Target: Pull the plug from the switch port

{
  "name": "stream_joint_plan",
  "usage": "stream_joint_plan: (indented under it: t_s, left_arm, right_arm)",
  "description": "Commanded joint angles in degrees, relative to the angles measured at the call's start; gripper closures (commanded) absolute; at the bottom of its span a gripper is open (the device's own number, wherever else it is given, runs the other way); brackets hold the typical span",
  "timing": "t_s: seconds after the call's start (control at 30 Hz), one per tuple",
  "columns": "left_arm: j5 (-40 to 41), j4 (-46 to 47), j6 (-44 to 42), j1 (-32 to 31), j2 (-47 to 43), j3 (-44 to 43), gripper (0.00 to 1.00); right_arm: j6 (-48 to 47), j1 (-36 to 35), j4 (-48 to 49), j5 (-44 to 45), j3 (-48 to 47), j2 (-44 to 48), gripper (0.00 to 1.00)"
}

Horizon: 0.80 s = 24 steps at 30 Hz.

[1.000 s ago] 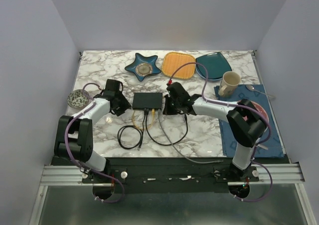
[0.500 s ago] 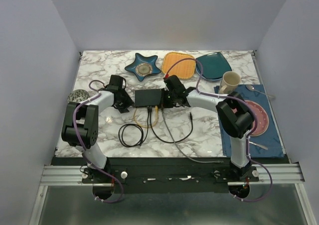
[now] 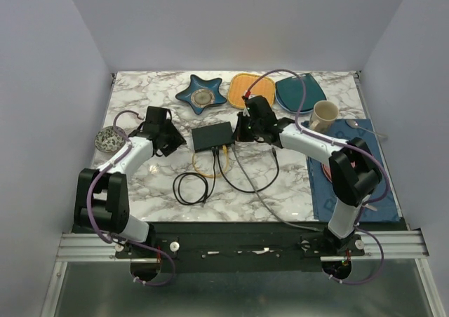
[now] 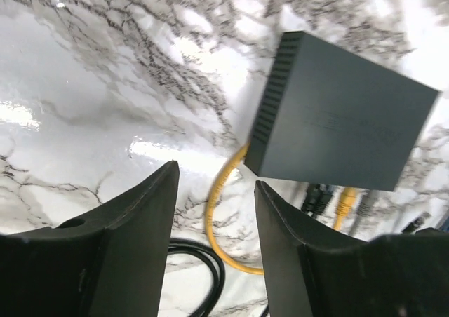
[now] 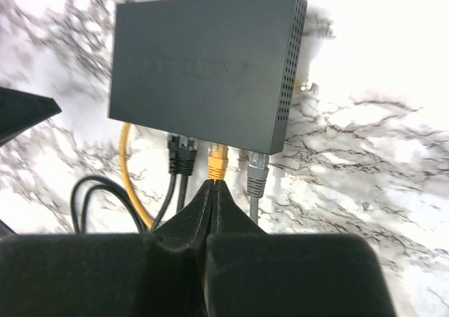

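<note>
The switch (image 3: 212, 136) is a flat black box lying on the marble, with its ports on the near edge. In the right wrist view the switch (image 5: 203, 64) holds two black plugs (image 5: 182, 154), a yellow plug (image 5: 217, 161) and a grey plug (image 5: 257, 175). My right gripper (image 5: 212, 184) is shut, its tips meeting just below the yellow plug; its cable is hidden behind the fingers. From above, the right gripper (image 3: 242, 129) hangs at the switch's right end. My left gripper (image 3: 170, 140) stands open left of the switch (image 4: 351, 120), nothing between its fingers (image 4: 140, 212).
A yellow cable loop (image 4: 221, 219) and a black cable coil (image 3: 191, 189) lie in front of the switch. A star dish (image 3: 201, 95), orange plate (image 3: 251, 91) and teal plate (image 3: 298, 92) line the back. A mug (image 3: 325, 116) stands by a blue mat (image 3: 351, 191). A small bowl (image 3: 110, 139) sits far left.
The switch has slid toward the back right and turned a little, dragging its cables. The right gripper moved back with it. The left gripper shifted slightly back.
</note>
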<state>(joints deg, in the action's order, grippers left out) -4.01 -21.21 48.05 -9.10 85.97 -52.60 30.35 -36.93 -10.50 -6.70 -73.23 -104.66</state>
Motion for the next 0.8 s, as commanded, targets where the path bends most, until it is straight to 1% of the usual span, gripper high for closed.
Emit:
stream_joint_plan:
  t_s: [0.0,0.1,0.2,0.33,0.4,0.47,0.77]
  left_arm:
    - [1.2,1.3,0.2,0.2,-2.4,1.5,0.42]
    - [-1.3,0.6,0.5,0.2,0.4,1.4,0.43]
    - [-3.5,1.3,1.1,0.1,2.3,2.1,0.43]
    - [-3.9,2.1,1.2,0.2,2.6,3.2,0.44]
    - [-3.9,2.1,1.1,0.1,2.4,3.6,0.43]
    - [-4.0,2.3,1.2,0.2,2.2,3.8,0.44]
    - [-3.5,2.0,0.7,0.1,-0.3,4.6,0.43]
  right_arm:
    - [-1.5,0.7,-3.4,6.2,-0.8,2.4,0.95]
    - [-0.8,1.8,-7.0,8.5,-2.0,0.5,0.97]
    - [-0.6,1.9,-8.0,9.7,-0.1,-1.2,0.98]
    - [0.4,1.9,-8.0,8.1,3.2,-2.7,0.98]
    - [0.8,1.7,-6.1,7.0,5.4,-3.1,0.98]
    - [0.9,0.5,-5.2,4.3,6.3,-3.4,0.98]
    - [3.3,-4.7,-3.1,2.2,8.8,-3.5,0.99]
